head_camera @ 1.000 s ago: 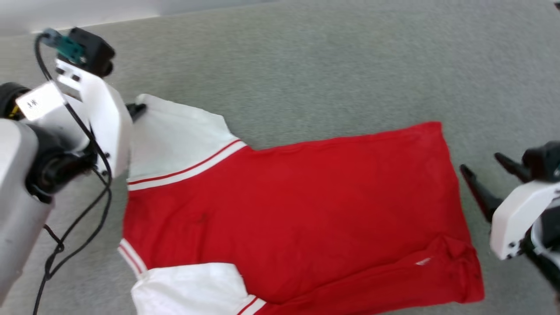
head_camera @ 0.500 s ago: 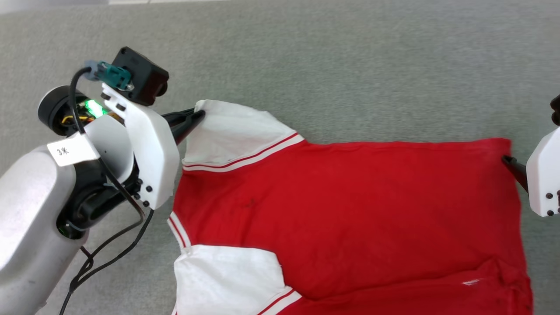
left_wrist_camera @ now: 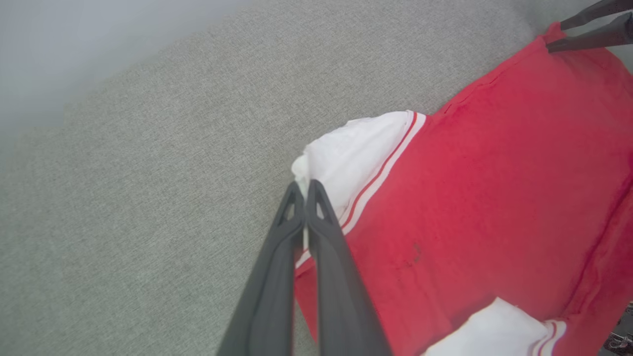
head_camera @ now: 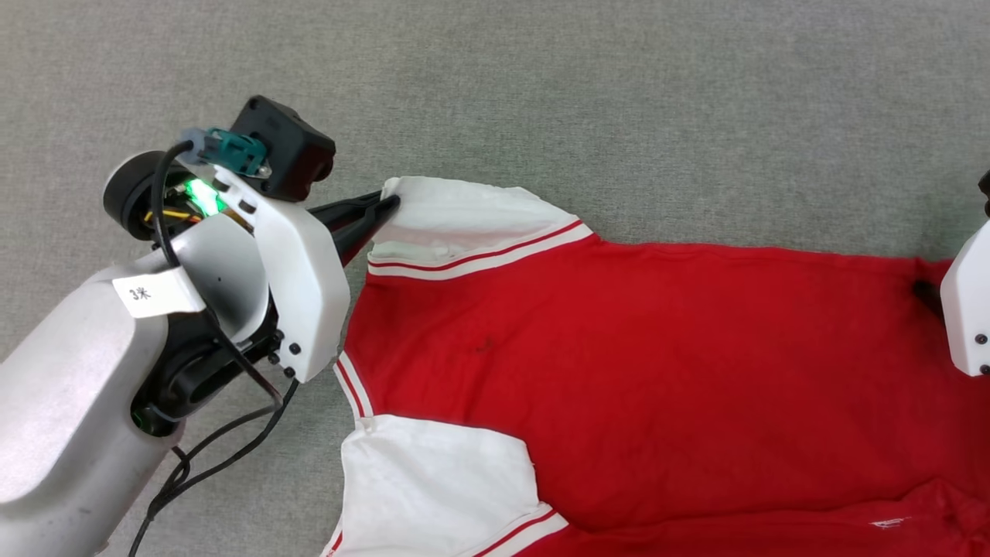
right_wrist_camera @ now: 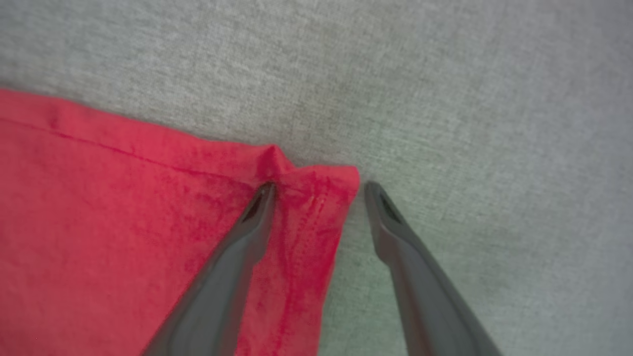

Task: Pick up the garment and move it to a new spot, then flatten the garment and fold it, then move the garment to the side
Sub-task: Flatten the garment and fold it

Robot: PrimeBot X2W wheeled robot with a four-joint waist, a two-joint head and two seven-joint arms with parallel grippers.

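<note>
The garment (head_camera: 657, 371), red with white sleeves and red-and-white trim, lies spread on the grey surface with its plain side up. My left gripper (head_camera: 387, 207) is shut on the edge of the far white sleeve (left_wrist_camera: 356, 148); in the left wrist view the left gripper (left_wrist_camera: 302, 190) pinches the sleeve's cloth between its tips. My right gripper (right_wrist_camera: 319, 190) stands open over the far hem corner of the garment (right_wrist_camera: 123, 222). One finger (right_wrist_camera: 257, 207) rests on the red cloth and the other on the bare surface. The right gripper (head_camera: 928, 294) is at the right edge of the head view.
A grey fabric surface (head_camera: 619, 93) stretches all around the garment. The left arm's black cable (head_camera: 216, 456) hangs beside the near sleeve. A pale blurred band (left_wrist_camera: 74, 39) borders the surface in the left wrist view.
The head camera has shifted, so the whole picture moved. My right gripper has come from beside the hem onto its far corner. The left gripper stays shut on the sleeve.
</note>
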